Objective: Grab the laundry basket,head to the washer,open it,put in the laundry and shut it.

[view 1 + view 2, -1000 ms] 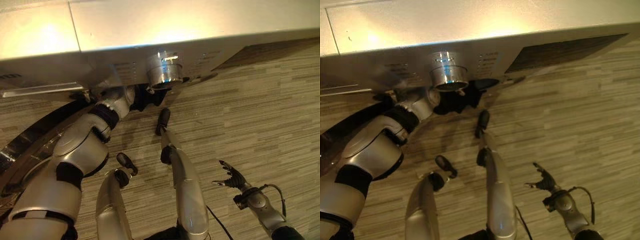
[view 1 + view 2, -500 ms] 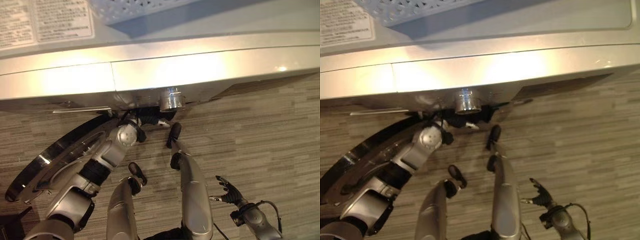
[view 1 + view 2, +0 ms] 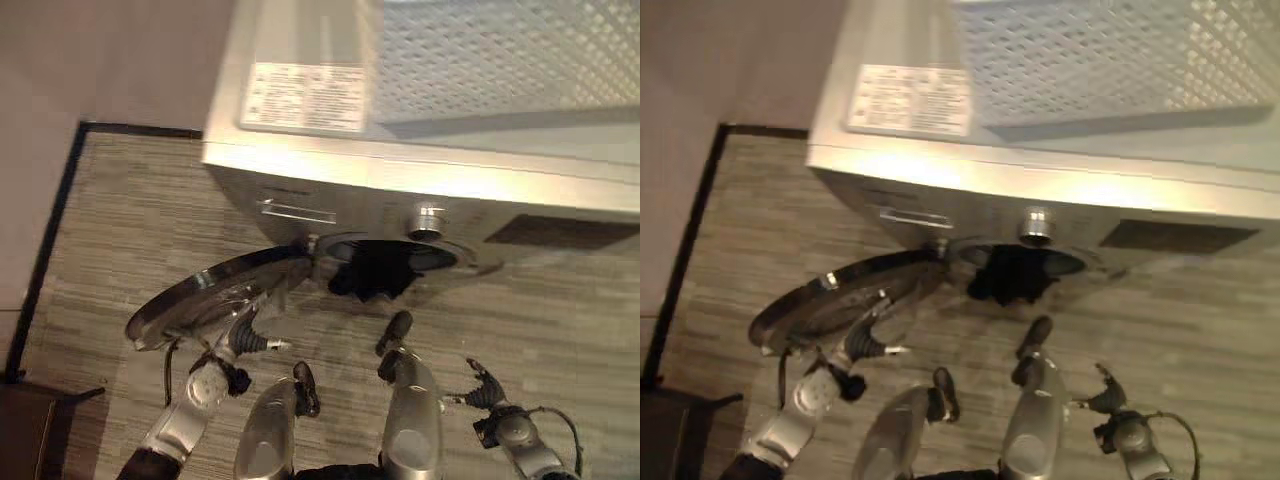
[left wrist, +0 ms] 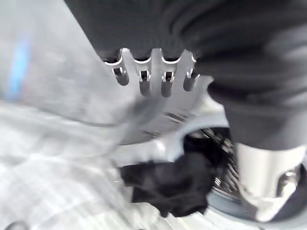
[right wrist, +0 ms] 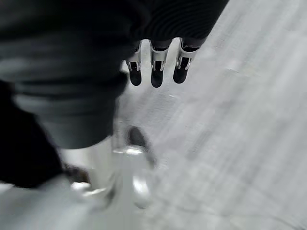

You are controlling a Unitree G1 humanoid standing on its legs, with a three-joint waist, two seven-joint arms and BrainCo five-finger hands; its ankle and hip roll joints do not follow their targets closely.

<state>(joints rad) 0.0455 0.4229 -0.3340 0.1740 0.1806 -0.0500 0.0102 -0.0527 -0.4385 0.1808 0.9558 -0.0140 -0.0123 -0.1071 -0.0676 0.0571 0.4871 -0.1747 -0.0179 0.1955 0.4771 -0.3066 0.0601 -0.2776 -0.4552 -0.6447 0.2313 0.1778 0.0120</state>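
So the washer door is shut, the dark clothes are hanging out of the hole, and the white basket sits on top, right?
Not quite: the washer door is open, swung out to the side, as the left eye view shows. The rest is right: dark clothes hang out of the opening and the white basket sits on top of the washer.

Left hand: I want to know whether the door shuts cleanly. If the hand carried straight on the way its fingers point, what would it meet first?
Probably the round glass washer door, swung open: the left hand points up at it from just below. Dark laundry hangs out of the drum opening beyond.
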